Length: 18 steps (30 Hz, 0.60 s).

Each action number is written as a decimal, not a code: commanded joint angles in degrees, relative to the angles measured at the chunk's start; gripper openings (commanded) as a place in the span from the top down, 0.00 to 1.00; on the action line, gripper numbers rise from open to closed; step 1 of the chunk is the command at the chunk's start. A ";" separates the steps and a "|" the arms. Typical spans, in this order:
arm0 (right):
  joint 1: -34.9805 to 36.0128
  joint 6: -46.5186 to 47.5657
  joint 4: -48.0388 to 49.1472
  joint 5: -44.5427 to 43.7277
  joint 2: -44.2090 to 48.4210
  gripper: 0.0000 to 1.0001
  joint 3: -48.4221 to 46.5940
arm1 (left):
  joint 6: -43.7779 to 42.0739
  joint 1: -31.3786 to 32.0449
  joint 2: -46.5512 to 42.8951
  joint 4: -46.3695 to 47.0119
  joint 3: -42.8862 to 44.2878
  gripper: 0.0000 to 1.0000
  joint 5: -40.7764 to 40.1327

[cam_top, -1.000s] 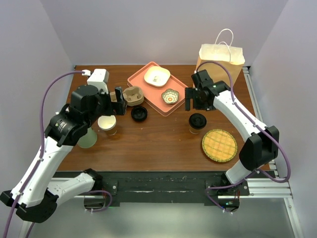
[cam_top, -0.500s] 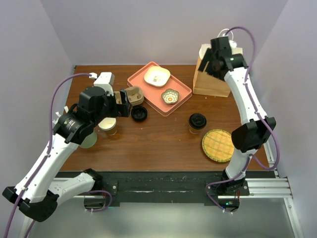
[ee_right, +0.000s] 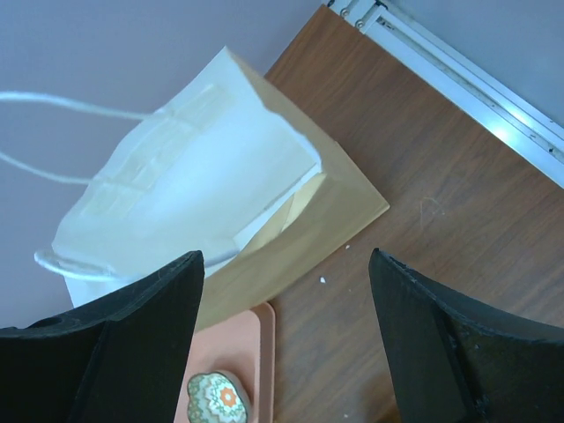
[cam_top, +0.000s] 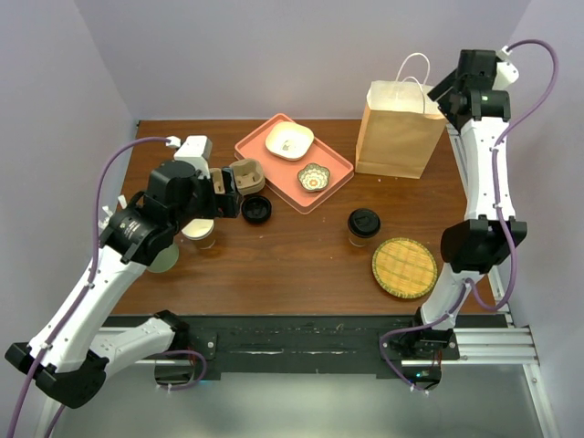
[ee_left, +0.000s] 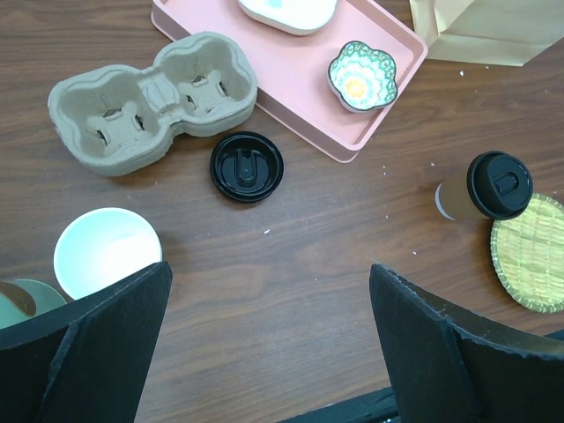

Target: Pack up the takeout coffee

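Observation:
The takeout coffee (cam_top: 363,225), a small brown cup with a black lid, stands on the wooden table right of centre; the left wrist view shows the coffee (ee_left: 489,187) beside a woven mat. A tall brown paper bag (cam_top: 400,132) with white handles stands upright at the back right, its mouth open (ee_right: 203,176). My right gripper (cam_top: 449,89) hangs high off the bag's upper right corner, open and empty (ee_right: 286,256). My left gripper (cam_top: 228,193) hovers over the left half of the table, open and empty (ee_left: 269,269), far from the coffee.
A pink tray (cam_top: 339,168) at the back centre holds a white plate (cam_top: 289,140) and a patterned bowl (cam_top: 313,176). Near my left gripper are a cardboard cup carrier (cam_top: 245,175), a loose black lid (cam_top: 256,209) and a lidless cup (cam_top: 198,228). A woven mat (cam_top: 403,267) lies front right.
My right arm has swung from low over the coffee up and back to beside the bag's top, its jaws narrowing slightly. The left arm shifted a little to the right.

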State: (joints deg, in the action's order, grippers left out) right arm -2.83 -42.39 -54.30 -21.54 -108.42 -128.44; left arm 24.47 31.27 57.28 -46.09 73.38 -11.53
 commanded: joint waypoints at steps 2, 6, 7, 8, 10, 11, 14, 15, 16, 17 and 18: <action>-2.00 -4.54 3.06 -0.26 -1.53 0.21 -1.29 | -0.30 -0.15 -1.29 0.65 -0.17 0.00 -0.42; -2.35 -5.68 4.03 0.88 -2.93 0.22 -0.32 | -1.09 -0.07 -1.29 0.38 0.00 0.00 -0.60; -2.27 -5.86 3.94 1.15 -3.89 0.22 -0.49 | -1.18 -0.15 -1.38 0.30 0.00 0.00 -0.60; -2.27 -6.30 3.77 1.24 -4.34 0.22 -0.67 | -1.18 -0.07 -1.29 0.21 0.00 0.00 -0.69; -2.27 -6.82 3.59 0.98 -4.95 0.22 -0.41 | -1.18 -0.07 -1.20 0.12 0.00 0.01 -0.51; -2.27 -7.44 3.85 0.97 -5.04 0.22 -0.14 | -1.09 -0.07 -1.11 0.03 0.00 0.01 -0.34; -2.27 -8.06 4.47 1.67 -5.92 0.25 0.12 | -1.09 -0.07 -1.20 -0.06 -0.17 0.02 -0.25; -2.27 -8.14 4.38 1.85 -6.10 0.26 0.03 | -1.09 -0.15 -1.20 -0.14 -0.26 0.02 -0.33; -2.35 -8.32 3.86 1.85 -6.19 0.31 -0.05 | -1.35 -0.15 -1.20 -0.23 -0.26 0.02 -0.77; -2.27 -8.23 3.77 1.85 -6.36 0.35 0.03 | -1.35 -0.07 -1.11 -0.23 -0.17 0.02 -0.95; -2.27 -8.23 3.77 1.85 -6.19 0.40 0.12 | -1.44 -0.07 -1.29 -0.32 -0.08 0.02 -1.30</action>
State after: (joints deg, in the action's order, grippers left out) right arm -5.17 -48.60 -52.23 -19.68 -115.98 -127.87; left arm 24.32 31.27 56.82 -46.44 73.23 -11.60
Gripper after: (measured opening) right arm 0.675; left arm 0.983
